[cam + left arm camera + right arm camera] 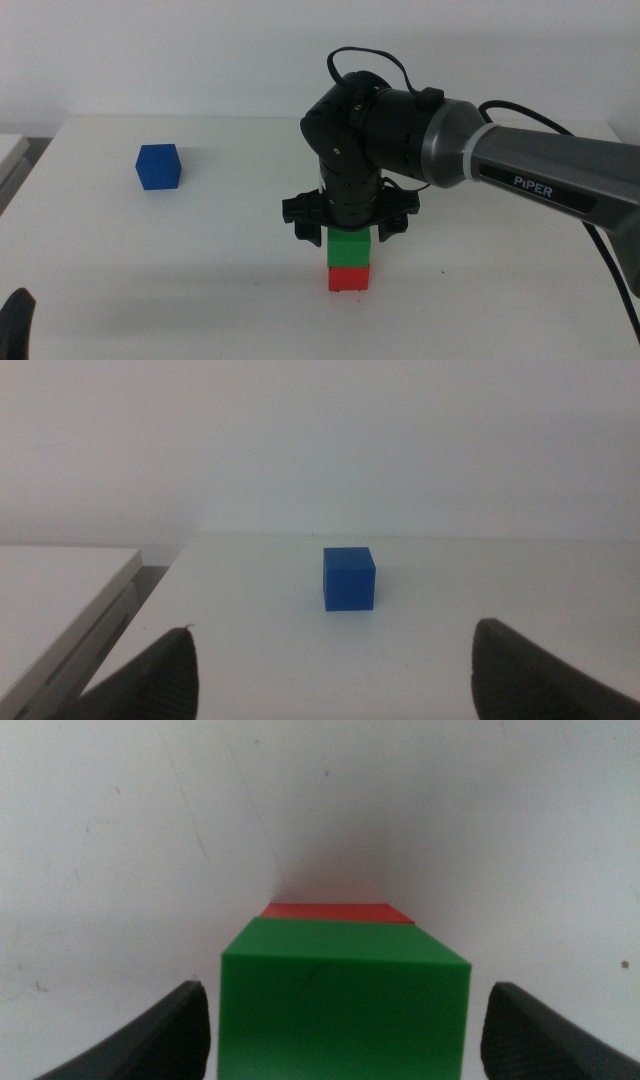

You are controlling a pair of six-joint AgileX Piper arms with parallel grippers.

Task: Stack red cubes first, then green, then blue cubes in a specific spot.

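The green cube (349,247) sits on top of the red cube (348,278) near the table's middle front. My right gripper (348,235) hangs straight over this stack, open, one jaw on each side of the green cube (343,1005) with a gap on both sides. Behind it in the wrist view, a strip of the red cube (338,912) shows. The blue cube (158,166) stands alone at the back left. My left gripper (335,675) waits open at the front left corner, facing the blue cube (349,577) from a distance. The specific spot is hidden.
The white table's left edge (150,595) runs beside a lower white surface (60,575). The right arm's dark body (400,125) reaches in from the right over the table's middle.
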